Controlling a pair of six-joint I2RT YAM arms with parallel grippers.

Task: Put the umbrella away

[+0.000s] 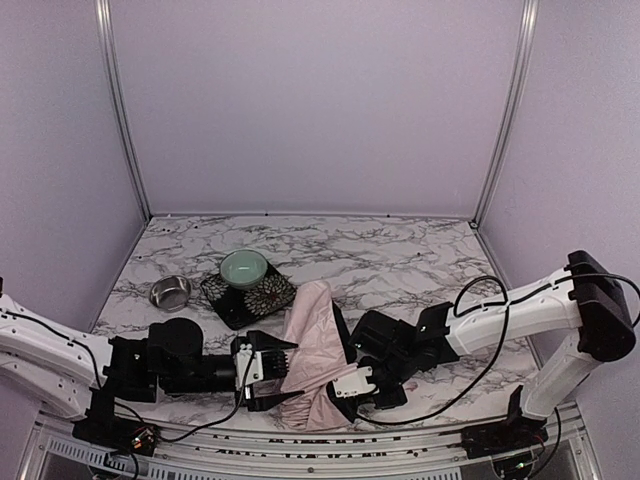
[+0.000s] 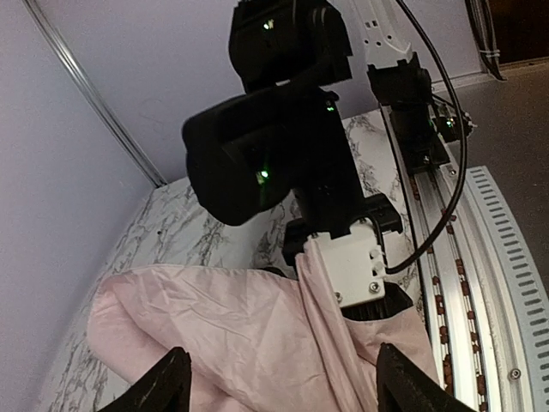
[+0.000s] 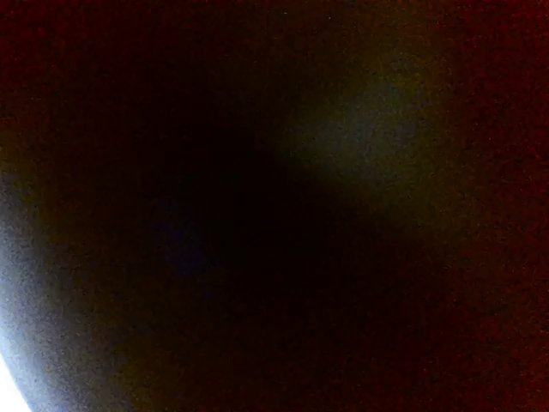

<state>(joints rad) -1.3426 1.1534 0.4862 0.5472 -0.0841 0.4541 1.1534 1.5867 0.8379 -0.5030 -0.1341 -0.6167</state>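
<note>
The umbrella (image 1: pixel 316 345) lies as a crumpled heap of pale pink fabric near the table's front edge, between my two arms. My left gripper (image 1: pixel 278 372) is open at its left side. In the left wrist view, the two black fingertips (image 2: pixel 159 384) stand wide apart over the pink cloth (image 2: pixel 232 330) without pinching it. My right gripper (image 1: pixel 342 386) reaches in from the right and is shut on a fold of the umbrella. That fold runs up to its white body (image 2: pixel 356 262). The right wrist view is dark, covered by fabric. The shaft and handle are hidden.
A pale green bowl (image 1: pixel 244 268) stands on a dark floral mat (image 1: pixel 250 298) behind the umbrella. A small steel bowl (image 1: pixel 170 292) sits to its left. The metal frame rail (image 2: pixel 467 283) runs along the table's front edge, close to both grippers.
</note>
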